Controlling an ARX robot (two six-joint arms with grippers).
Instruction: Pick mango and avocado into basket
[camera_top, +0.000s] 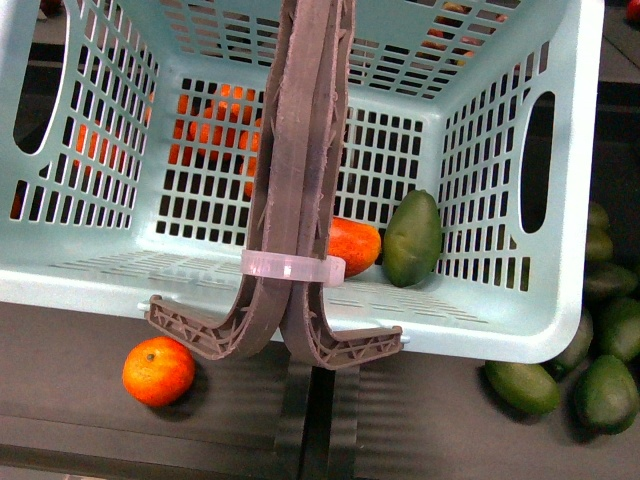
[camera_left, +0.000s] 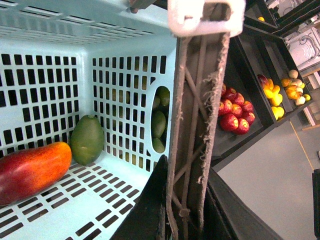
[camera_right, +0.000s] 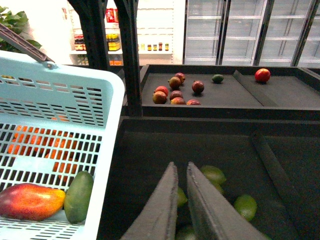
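Mango (camera_top: 352, 245) and avocado (camera_top: 412, 238) touching on basket (camera_top: 300, 290) floor, avocado at mango's 3 o'clock. Right hand (camera_right: 181, 200) empty, fingers together, outside basket. Left hand: closed on basket handle. Risk: basket tilts, fruit rolls.

Dark display trays (camera_right: 210, 95) stepped in tiers, glass-door refrigerators (camera_right: 240, 30) along the back wall, shelves of jars (camera_right: 107, 42) beside them, pale grey floor (camera_left: 280, 185) below, bright shop lighting.
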